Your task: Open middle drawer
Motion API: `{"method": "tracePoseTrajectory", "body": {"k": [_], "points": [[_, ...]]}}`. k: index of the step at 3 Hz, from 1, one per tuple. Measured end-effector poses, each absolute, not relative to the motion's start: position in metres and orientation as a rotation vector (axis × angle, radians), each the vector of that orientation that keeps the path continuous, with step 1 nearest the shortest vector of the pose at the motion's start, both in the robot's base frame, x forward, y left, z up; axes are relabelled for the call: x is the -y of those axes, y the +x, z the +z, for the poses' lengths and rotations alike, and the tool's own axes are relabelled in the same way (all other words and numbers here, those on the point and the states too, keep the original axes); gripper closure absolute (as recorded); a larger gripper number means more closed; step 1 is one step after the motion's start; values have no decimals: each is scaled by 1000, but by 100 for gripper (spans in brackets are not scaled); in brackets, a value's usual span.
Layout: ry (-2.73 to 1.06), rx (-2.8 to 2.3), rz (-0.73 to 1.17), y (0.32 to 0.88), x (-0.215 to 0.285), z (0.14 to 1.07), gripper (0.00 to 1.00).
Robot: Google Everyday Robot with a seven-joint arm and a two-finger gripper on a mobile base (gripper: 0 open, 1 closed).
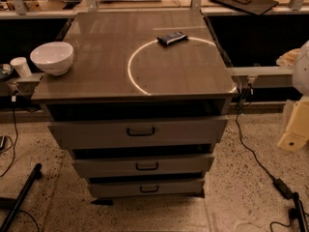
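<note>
I'm after the middle drawer (pixel 142 165), the low, wide grey flat front second down in the grey three-drawer cabinet (pixel 135 76). It sits below the taller-fronted top drawer (pixel 137 132) and above the similar lowest drawer (pixel 145 188). I judge it not yet pulled out.

What I take to be the cream-coloured gripper (pixel 293 135) hangs to the right of the cabinet, well apart from it and close to the edge of my view. I cannot tell whether it is spread or closed.

What matters is the small dark loop handle (pixel 147 166) at the centre of the middle drawer's front. It lies well off to the gripper's left and a little lower. Its long axis runs level, side to side across the cabinet's face. So I'd expect to swing in across the cabinet's front, close over that bar, then pull straight out from the cabinet.
</note>
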State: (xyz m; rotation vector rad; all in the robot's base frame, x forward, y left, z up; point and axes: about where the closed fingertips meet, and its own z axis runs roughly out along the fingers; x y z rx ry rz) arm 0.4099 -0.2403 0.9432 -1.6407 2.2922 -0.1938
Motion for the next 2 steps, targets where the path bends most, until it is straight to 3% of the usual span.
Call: {"method": "tracePoseTrajectory", "body": {"k": [2], "points": [[-1581, -2377, -193, 386, 265, 912, 0]]}}
